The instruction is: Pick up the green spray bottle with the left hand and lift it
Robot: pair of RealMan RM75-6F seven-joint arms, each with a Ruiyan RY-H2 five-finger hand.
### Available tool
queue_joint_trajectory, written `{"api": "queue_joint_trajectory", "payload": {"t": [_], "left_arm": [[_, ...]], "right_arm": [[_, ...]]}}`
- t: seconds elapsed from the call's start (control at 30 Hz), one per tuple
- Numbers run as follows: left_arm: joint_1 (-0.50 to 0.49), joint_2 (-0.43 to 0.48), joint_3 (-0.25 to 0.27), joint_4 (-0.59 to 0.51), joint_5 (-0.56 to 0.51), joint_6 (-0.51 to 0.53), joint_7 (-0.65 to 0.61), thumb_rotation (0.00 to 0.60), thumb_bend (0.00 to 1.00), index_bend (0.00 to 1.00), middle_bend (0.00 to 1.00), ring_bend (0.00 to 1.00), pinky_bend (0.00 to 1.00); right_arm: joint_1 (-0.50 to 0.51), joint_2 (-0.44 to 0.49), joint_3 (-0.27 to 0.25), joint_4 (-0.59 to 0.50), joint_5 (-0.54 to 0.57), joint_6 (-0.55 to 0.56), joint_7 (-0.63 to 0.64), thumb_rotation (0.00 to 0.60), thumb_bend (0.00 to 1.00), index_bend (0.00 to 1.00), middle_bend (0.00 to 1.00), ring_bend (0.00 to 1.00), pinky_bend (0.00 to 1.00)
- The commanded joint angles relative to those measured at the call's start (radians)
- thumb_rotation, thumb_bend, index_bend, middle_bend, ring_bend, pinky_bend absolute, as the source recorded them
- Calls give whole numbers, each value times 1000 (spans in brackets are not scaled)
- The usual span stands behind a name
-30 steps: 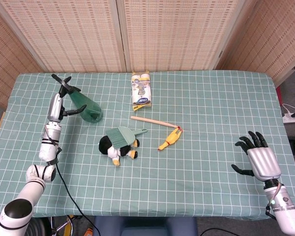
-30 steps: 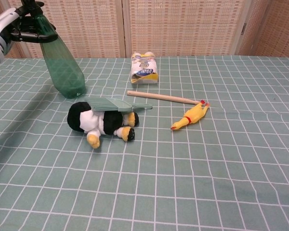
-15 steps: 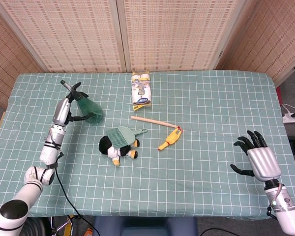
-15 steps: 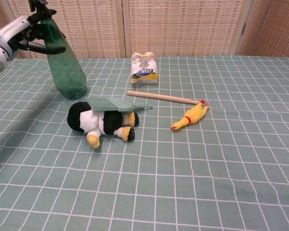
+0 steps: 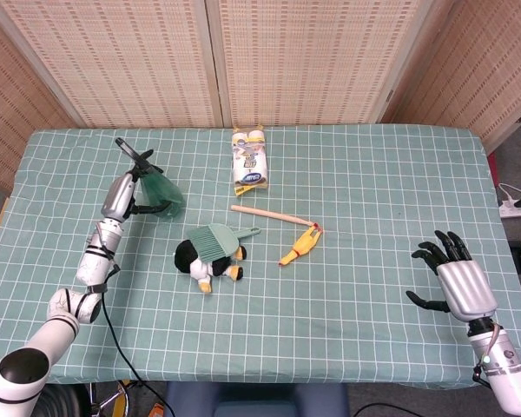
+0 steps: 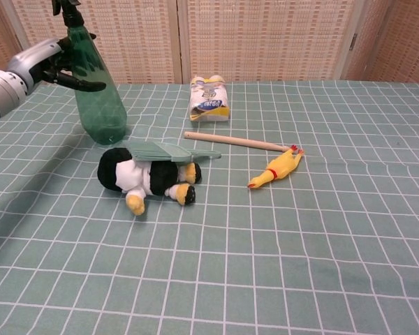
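While beside the upright green spray bottle [image 6: 96,91], left hand [image 6: 43,59], fingers [image 6: 84,85] open around its upper part.

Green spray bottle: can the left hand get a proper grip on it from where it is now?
Probably yes. The left hand is already at the upper part of the green spray bottle, its fingers reaching around it, and nothing lies between them. The plush penguin sits nearer the camera, apart from the bottle's base.
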Motion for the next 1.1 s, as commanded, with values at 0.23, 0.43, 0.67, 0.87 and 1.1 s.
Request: {"api": "queue_joint_trajectory", "payload": {"t": [0.23,0.43,0.67,0.87,1.1], "left_arm": [[-9,15,-16,-20,-31,-85,59,600,127,0,98,76,163],[-17,36,-29,-54,-41,-94,99,600,130,0,0,5,141],[-14,79,-51,-117,-64,-100,164,600,130,0,0,0,84],[-6,133,-81,-203,-97,-92,246,600,129,0,0,0,72],[32,211,-90,-333,-137,-104,369,600,124,0,0,0,70]], "right_arm": [[-2,-1,-1,10,-14,6,22,600,147,323,211,0,0],[-2,-3,-2,18,-23,10,38,600,147,326,211,0,0],[-2,-3,-3,28,-37,14,63,600,147,332,211,0,0],[-3,-5,-7,43,-56,23,96,600,147,333,211,0,0],[-4,-4,-11,62,-81,35,149,600,147,333,211,0,0]]}}
